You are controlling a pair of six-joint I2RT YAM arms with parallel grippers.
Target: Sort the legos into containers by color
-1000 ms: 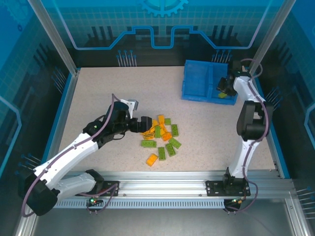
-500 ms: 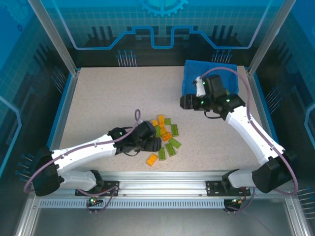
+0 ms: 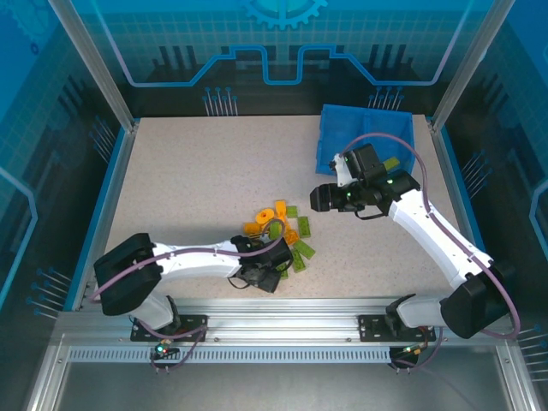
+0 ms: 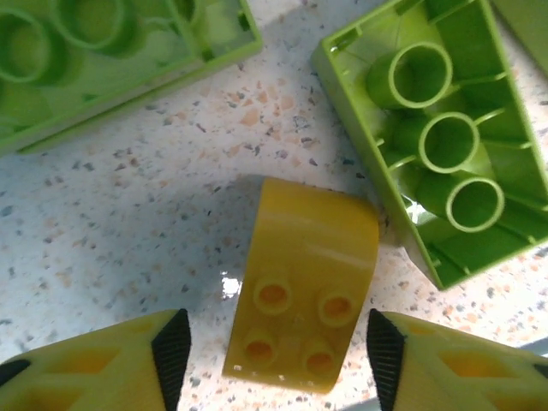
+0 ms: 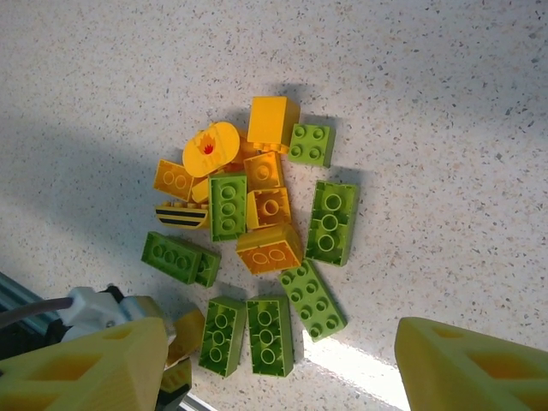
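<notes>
The legos lie in a loose pile of orange and green bricks at mid-table. My left gripper sits low at the pile's near edge, open. An orange curved brick lies studs-up on the table between its fingers, with a gap on each side. Upturned green bricks lie just beyond it. My right gripper hovers open above the pile's far right side and looks down on the bricks. The blue bin stands at the back right, partly hidden by the right arm.
The right arm's cable loops over the bin. The aluminium rail runs along the near table edge, close behind the left gripper. Bare speckled tabletop stretches to the left and far side of the pile.
The left gripper has slid right and toward the near edge, down to the orange curved brick. The right gripper has left the bin and swung over the pile. The bricks in view have not shifted.
</notes>
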